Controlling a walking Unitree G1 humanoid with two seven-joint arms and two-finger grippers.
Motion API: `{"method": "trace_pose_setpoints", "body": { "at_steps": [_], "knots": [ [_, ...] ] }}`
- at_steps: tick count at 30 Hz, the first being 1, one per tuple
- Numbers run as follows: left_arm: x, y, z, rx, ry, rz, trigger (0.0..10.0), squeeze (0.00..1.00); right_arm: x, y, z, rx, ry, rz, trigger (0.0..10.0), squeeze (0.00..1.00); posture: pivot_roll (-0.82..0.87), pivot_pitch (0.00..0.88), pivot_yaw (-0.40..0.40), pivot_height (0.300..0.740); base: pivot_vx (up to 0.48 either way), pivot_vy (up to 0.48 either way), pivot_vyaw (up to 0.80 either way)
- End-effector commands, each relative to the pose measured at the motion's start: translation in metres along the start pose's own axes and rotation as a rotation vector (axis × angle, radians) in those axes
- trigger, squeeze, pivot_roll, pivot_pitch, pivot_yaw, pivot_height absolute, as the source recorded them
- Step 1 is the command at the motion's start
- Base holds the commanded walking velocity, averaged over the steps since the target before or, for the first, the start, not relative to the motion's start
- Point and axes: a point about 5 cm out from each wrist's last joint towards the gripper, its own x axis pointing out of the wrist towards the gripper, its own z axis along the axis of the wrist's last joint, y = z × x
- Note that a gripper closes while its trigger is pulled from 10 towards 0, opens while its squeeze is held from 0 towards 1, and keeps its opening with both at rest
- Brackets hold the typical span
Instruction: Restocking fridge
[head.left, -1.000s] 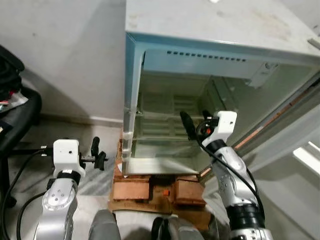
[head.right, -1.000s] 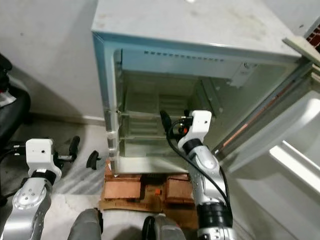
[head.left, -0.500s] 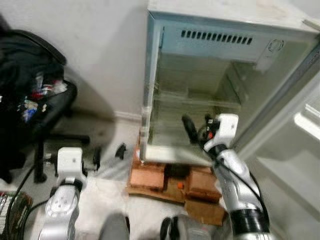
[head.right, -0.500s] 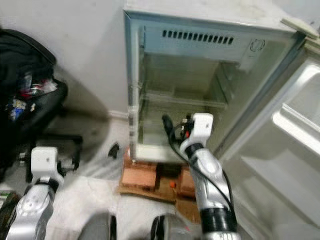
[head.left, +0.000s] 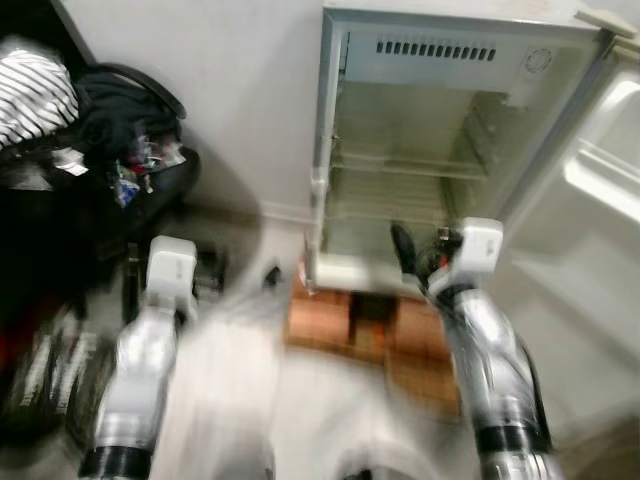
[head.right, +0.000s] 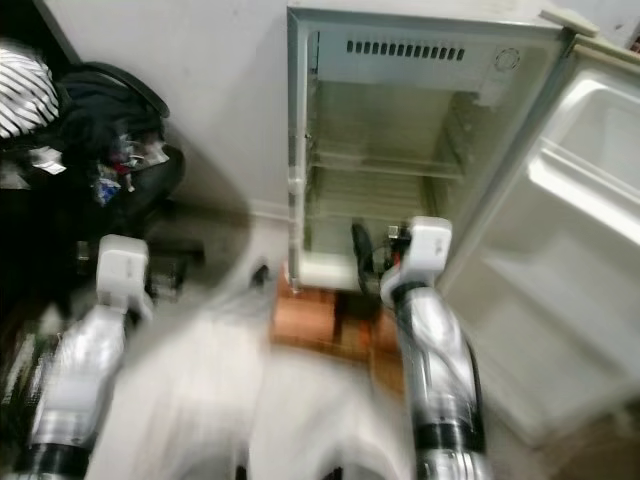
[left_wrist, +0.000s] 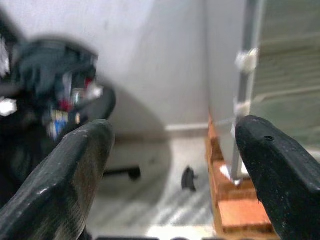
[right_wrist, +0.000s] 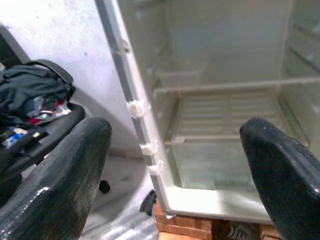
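Both arms held forward | right claw (right_wrist: 175, 150) spread, facing fridge (head.right: 400, 150) | left claw (left_wrist: 172, 165) spread

Place: room in a home, lived-in and a little makeshift.
Appliance: small fridge (head.right: 400, 150), door (head.right: 560, 250) swung wide, wire shelves (right_wrist: 225, 115) bare, vent slots along the top inside.
Support: fridge raised on red bricks (head.left: 330, 325), stacked loosely on the floor.
Seating: black office chair (head.left: 150, 170) on a wheeled base, piled with dark clothes and small clutter.
Laundry: striped fabric (head.left: 35, 95) heaped on the chair.
Walls: plain pale plaster (left_wrist: 150, 65), light skirting along the bottom.
Floor: pale stone-look tiles (left_wrist: 150, 210), small dark scrap lying near the bricks.
Sharpness: lower part of the head views smeared by motion.
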Motion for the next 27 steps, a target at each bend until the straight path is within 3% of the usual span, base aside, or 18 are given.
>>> {"method": "trace_pose_setpoints", "body": {
  "at_steps": [1,4,9,21,27],
  "knots": [
    [0.002,-0.006,-0.002,0.019,-0.002,-0.049,10.0,0.0,-0.002,-0.005,0.004,-0.019,-0.007,-0.011,10.0,0.0,0.04,0.0,0.041,0.74,0.0,0.0,0.0],
    [0.007,-0.009,-0.007,0.042,0.017,-0.098,10.0,0.0,-0.01,-0.014,0.0,-0.057,0.011,-0.033,10.0,0.0,-0.01,0.0,0.106,0.74,0.0,0.0,0.0],
    [0.012,-0.011,-0.007,0.058,0.008,-0.121,10.0,0.0,-0.018,-0.019,-0.001,-0.054,0.002,-0.069,10.0,0.0,-0.04,0.0,0.105,0.74,0.0,0.0,0.0],
    [0.008,-0.009,-0.018,0.03,-0.002,-0.061,10.0,0.0,-0.027,-0.015,-0.005,0.003,-0.032,-0.212,10.0,0.0,-0.04,0.0,-0.01,0.74,0.0,0.0,0.0],
    [0.007,-0.004,-0.018,0.024,-0.012,-0.012,10.0,0.0,-0.024,-0.006,0.0,-0.03,-0.028,-0.131,10.0,0.0,0.0,0.0,-0.071,0.74,0.0,0.0,0.0]
  ]
}}
